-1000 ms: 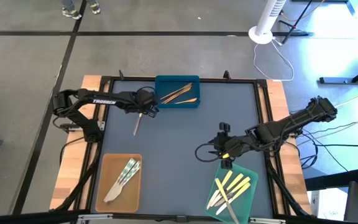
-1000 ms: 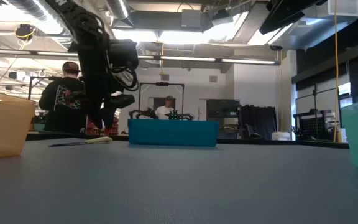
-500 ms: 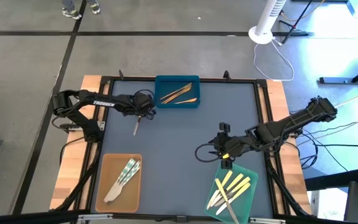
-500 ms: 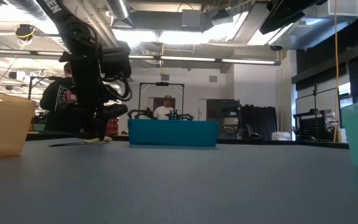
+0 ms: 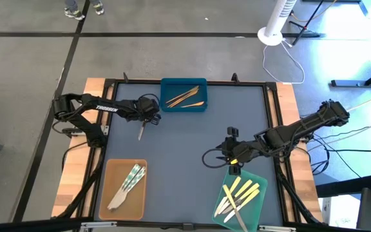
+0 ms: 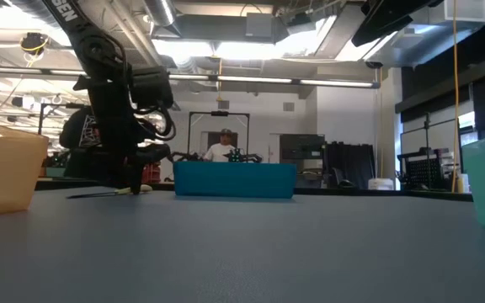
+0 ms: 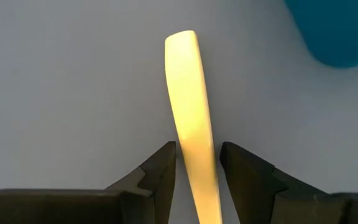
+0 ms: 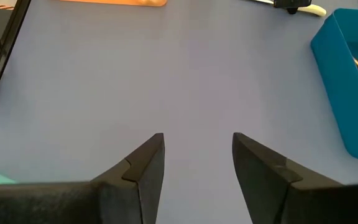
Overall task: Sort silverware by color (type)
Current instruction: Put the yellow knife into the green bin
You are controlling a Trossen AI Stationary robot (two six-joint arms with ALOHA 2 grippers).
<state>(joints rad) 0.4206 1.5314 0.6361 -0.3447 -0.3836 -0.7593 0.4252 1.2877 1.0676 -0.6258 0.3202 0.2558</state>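
The left claw [image 5: 152, 116] is seen low over the table [image 5: 192, 145], just beside the blue tray [image 5: 183, 95], with its fingers [image 7: 160, 174] spread on either side of a pale yellow utensil [image 7: 191, 118] that lies flat on the table; a narrow gap is seen on each side, so the utensil is straddled but not pinched. In the high view this utensil [image 5: 142, 131] is found lying loose between the blue tray and the tan tray [image 5: 123, 189]. Wood-brown utensils [image 5: 184, 98] are held in the blue tray, silvery-white utensils [image 5: 128, 183] in the tan tray, and more pale yellow utensils [image 5: 239, 194], with a lighter one among them, in the green tray [image 5: 243, 198]. The right claw [image 5: 230, 151] is held above bare table just beside the green tray, its fingers [image 8: 143, 165] spread with nothing between them. In the low view a person [image 6: 222, 149] is seen in the room beyond the table.
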